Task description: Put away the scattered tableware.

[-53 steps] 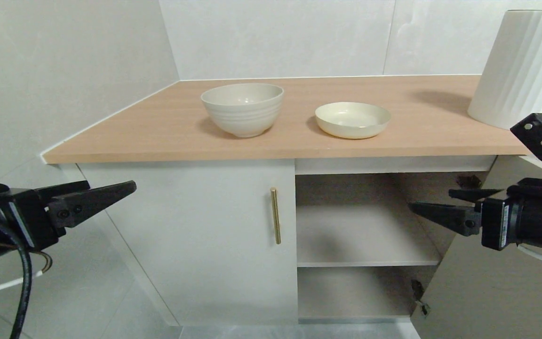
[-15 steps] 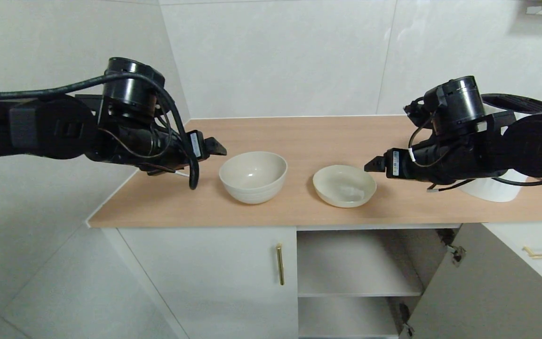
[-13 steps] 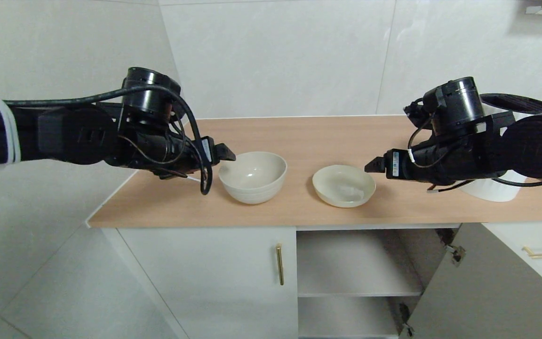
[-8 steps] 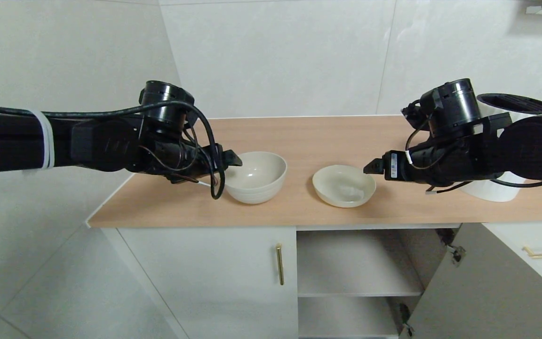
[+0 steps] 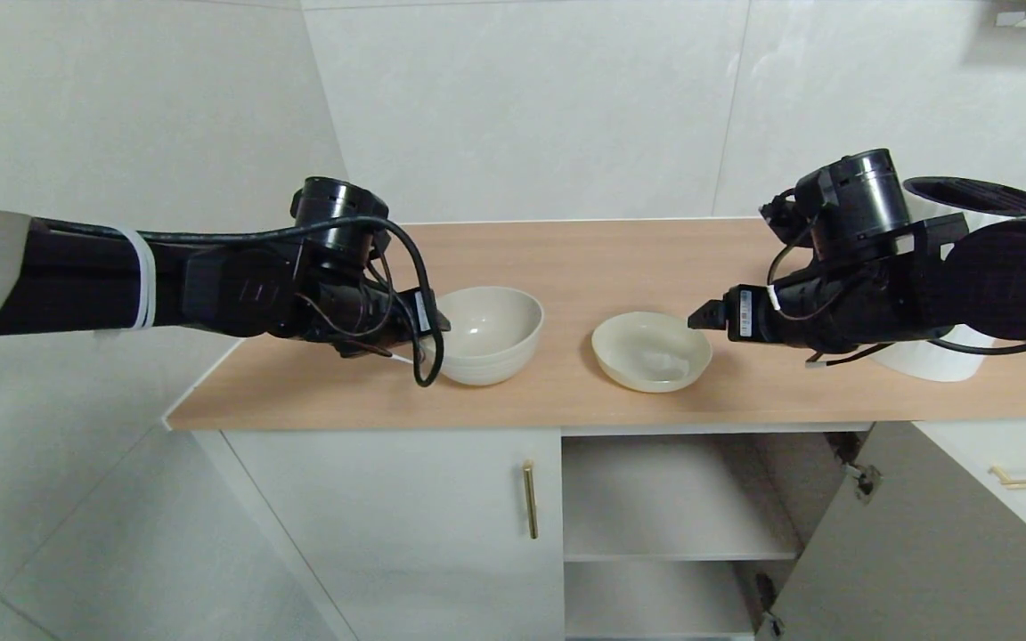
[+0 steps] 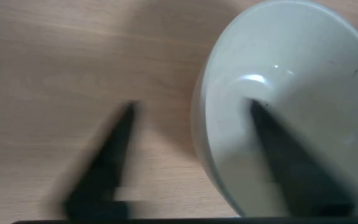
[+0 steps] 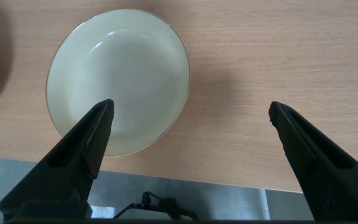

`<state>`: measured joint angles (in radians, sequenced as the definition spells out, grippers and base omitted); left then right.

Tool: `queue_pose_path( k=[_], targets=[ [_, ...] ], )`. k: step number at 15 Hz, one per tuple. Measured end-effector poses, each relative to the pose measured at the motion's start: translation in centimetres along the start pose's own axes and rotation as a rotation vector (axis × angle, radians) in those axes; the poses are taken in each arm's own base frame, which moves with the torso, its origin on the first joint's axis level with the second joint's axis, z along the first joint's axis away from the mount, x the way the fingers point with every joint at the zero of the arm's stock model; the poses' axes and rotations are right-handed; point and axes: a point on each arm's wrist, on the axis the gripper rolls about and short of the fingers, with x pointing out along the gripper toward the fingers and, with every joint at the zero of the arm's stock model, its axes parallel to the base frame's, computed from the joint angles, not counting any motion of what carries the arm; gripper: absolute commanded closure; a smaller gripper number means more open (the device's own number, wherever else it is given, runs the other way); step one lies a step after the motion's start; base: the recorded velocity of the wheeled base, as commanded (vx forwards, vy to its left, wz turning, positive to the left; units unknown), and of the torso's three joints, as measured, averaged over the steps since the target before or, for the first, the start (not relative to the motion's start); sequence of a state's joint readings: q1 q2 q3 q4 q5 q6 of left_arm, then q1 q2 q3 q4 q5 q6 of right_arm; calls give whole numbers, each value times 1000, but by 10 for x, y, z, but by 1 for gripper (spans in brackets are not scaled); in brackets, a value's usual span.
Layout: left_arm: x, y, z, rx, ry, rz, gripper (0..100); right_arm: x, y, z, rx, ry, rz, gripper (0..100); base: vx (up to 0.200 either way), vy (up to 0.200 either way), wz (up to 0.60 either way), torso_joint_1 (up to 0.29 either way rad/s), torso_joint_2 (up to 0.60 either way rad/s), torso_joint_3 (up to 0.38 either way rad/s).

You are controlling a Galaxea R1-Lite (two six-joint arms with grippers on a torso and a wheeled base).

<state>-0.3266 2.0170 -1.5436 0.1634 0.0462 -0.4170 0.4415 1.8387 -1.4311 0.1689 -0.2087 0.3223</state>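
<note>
A deep cream bowl (image 5: pixel 488 334) and a shallow cream dish (image 5: pixel 651 350) stand side by side on the wooden counter (image 5: pixel 584 258). My left gripper (image 5: pixel 439 322) is at the bowl's left rim. In the left wrist view the left gripper (image 6: pixel 191 107) is open and straddles the rim of the bowl (image 6: pixel 303 81), one finger inside, one outside over the wood. My right gripper (image 5: pixel 698 318) is at the dish's right edge. In the right wrist view the right gripper (image 7: pixel 188 113) is open wide, one finger over the dish (image 7: pixel 120 78), the other over bare counter.
A white ribbed container (image 5: pixel 923 363) stands on the counter behind my right arm. Below, the cabinet's right door (image 5: pixel 914 552) hangs open, showing two bare shelves (image 5: pixel 673 512). The left door has a gold handle (image 5: pixel 529 499). A tiled wall borders the counter's left end.
The camera rose since the oldest frame and both arms came up to counter height. In the last second my left gripper slid right onto the bowl's rim. The right gripper barely moved.
</note>
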Motion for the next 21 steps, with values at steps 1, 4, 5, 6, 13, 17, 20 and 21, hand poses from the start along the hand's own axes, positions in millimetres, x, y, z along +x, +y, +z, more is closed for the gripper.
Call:
queue_pose_path(
  k=[1,4,5,6,13,17,20,21],
  targets=[
    [0,-1,-1,1,2,-1,100,0,0,0,-1,1,0,0,0,0,0,0,0,0],
    [-5,-2,0,0,-5,-4,100,4,0,-1,-3,6,-2,0,0,0,0,0,0,0],
    [-11,-2,1,-8,-11,-8,100,6,1,-2,-4,9,-4,0,0,0,0,0,0,0],
    [-20,-2,2,-16,-20,-14,100,9,1,-2,-4,12,-7,0,0,0,0,0,0,0],
    [-107,-3,11,-21,-160,-131,100,42,4,-8,-12,20,-121,0,0,0,0,0,0,0],
    [-119,-3,11,-21,-180,-140,100,60,6,-15,-11,21,-123,0,0,0,0,0,0,0],
    [-121,-3,10,-19,-181,-144,100,68,7,-19,-11,24,-123,100,0,0,0,0,0,0],
    [-121,-4,10,-19,-181,-145,100,70,7,-20,-10,28,-124,100,0,0,0,0,0,0]
  ],
)
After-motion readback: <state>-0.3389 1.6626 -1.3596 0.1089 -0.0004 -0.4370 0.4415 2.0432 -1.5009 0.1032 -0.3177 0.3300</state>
